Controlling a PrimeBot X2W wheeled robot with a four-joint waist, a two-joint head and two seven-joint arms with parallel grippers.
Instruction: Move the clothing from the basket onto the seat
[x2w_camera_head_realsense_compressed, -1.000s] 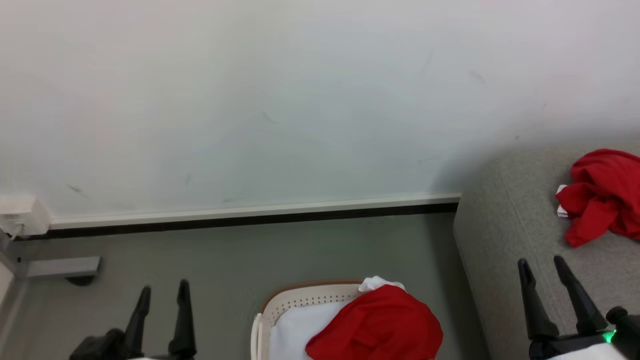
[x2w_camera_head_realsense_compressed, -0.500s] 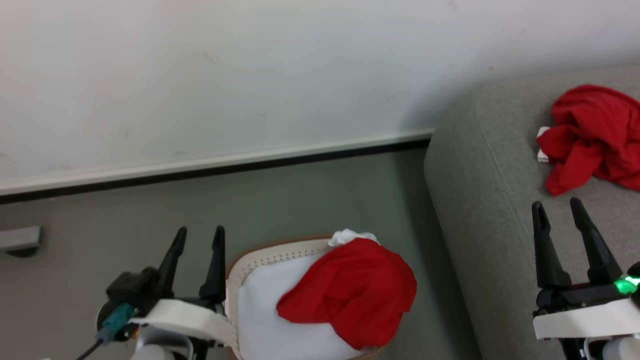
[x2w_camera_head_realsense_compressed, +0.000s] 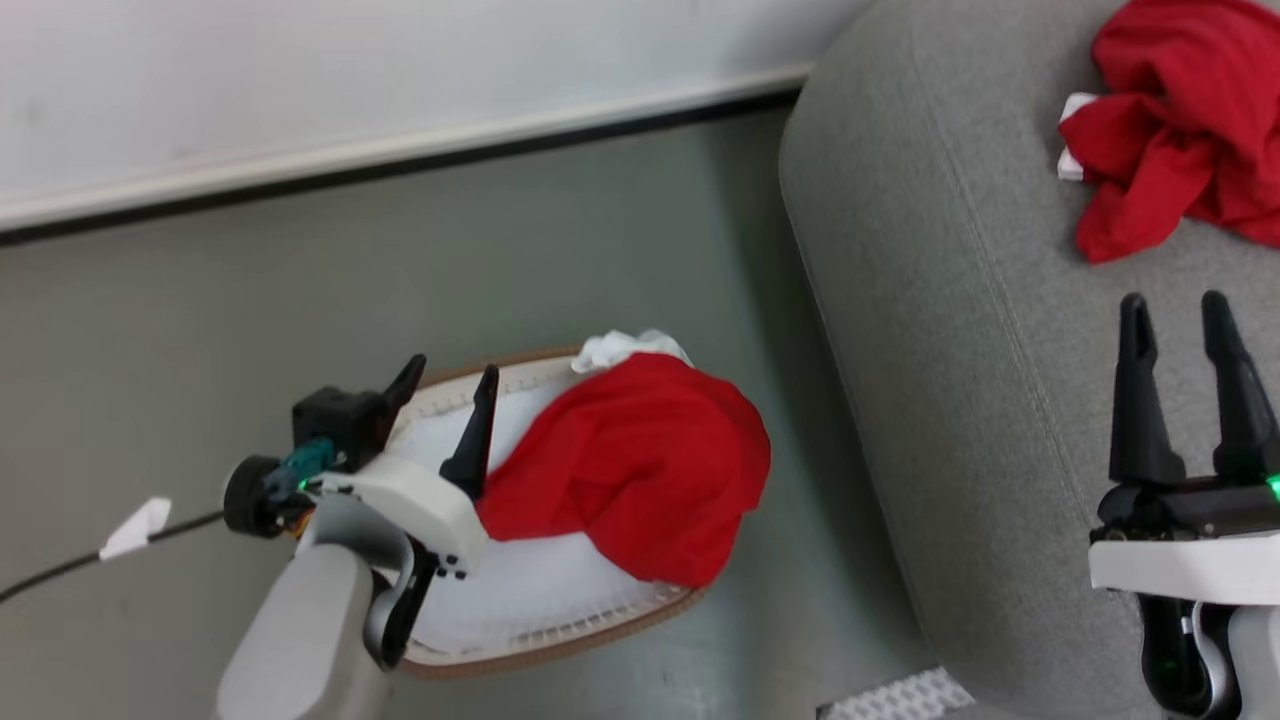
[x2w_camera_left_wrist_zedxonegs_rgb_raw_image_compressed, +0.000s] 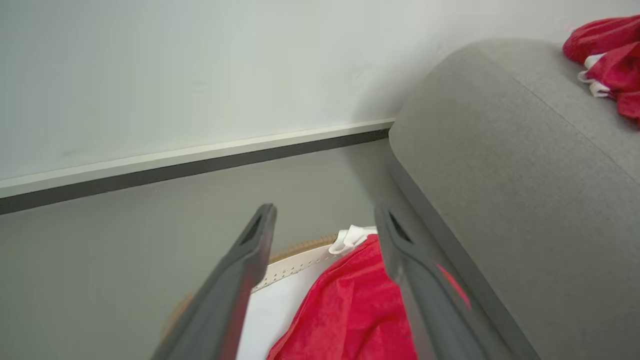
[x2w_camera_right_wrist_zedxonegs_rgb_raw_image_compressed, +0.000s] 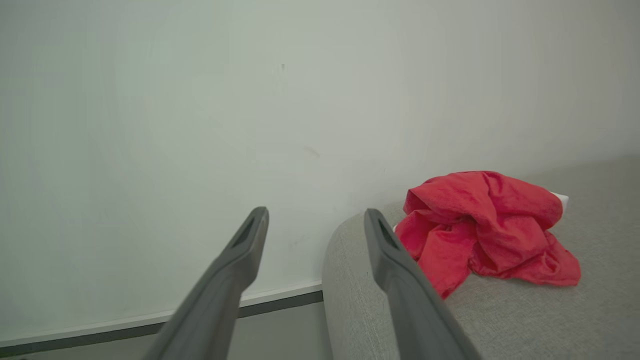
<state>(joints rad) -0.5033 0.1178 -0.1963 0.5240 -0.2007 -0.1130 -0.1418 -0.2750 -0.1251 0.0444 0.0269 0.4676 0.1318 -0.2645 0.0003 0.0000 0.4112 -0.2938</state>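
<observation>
**While one red heap lies on the seat, another waits in the basket**

Since the left gripper (x2w_camera_head_realsense_compressed: 452, 368) hangs over the left side of the basket (x2w_camera_head_realsense_compressed: 560, 650) with its two fingers spread and nothing between them, I judge it is lining up on the red garment (x2w_camera_head_realsense_compressed: 640, 465) heaped in the basket's right half. The left wrist view looks down between those fingers at the same red cloth. That garment rests on a pale flat pad (x2w_camera_head_realsense_compressed: 540, 590) and spills over the right rim, so its raised hump likely offers the easiest pinch. A small white piece (x2w_camera_head_realsense_compressed: 625, 348) sits at the far rim, touching the red cloth.

The basket stands on the floor (x2w_camera_head_realsense_compressed: 300, 250) just left of the seat (x2w_camera_head_realsense_compressed: 950, 300), which should keep the carry short. The right gripper (x2w_camera_head_realsense_compressed: 1173, 300) hovers over the near part of the seat, fingers likewise parted and empty, apparently idle. Beyond it on the seat lies a second red heap (x2w_camera_head_realsense_compressed: 1170, 130) with a scrap of white at its left edge. Whether that scrap is trim or a separate piece, I cannot tell.

Count: two red heaps, one in the basket and one on the seat. There is also one loose white piece, one pad, one basket and one seat, plus two grippers, both released.
</observation>
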